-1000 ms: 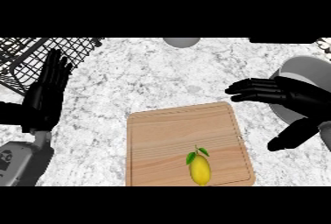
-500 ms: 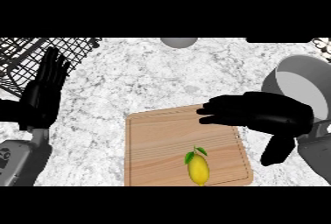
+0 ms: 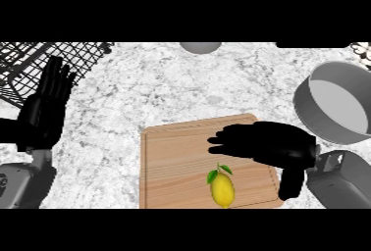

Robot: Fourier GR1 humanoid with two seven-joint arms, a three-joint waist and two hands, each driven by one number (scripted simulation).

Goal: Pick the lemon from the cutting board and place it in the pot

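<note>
Lowest in the frame, just right of centre, the lemon [image 3: 223, 189] lies on the cutting board [image 3: 174, 166], close to the board's lower edge, with two small green leaves at its upper end. It stands upright in the picture, yellow against the pale wood, and nothing touches it.

Just above the lemon, the right robot hand [image 3: 264, 143] hangs over the right half of the board. Its fingers point toward the left of the frame, stretched out and only slightly bent, and its thumb hangs down along the board's right edge, toward the lower right of the frame. It is released and holds nothing; a strip of bare wood separates the fingers from the lemon's leaves. The grey forearm behind it enters from the lower right corner.

At the left edge of the frame, the left robot hand [image 3: 45, 110] rests open, fingers straight and pointing up the frame, with its grey forearm below it in the lower left corner.

The board lies on a speckled white and grey bench [image 3: 181, 83]. At the right edge, above the right forearm, sits the grey pot [image 3: 334, 109], its pale inside showing, well apart from the lemon. In the upper left corner a black wire rack [image 3: 43, 59] reaches behind the left hand's fingertips. At the top edge, near the middle, a small grey round thing [image 3: 200, 46] is cut off by the frame.
</note>
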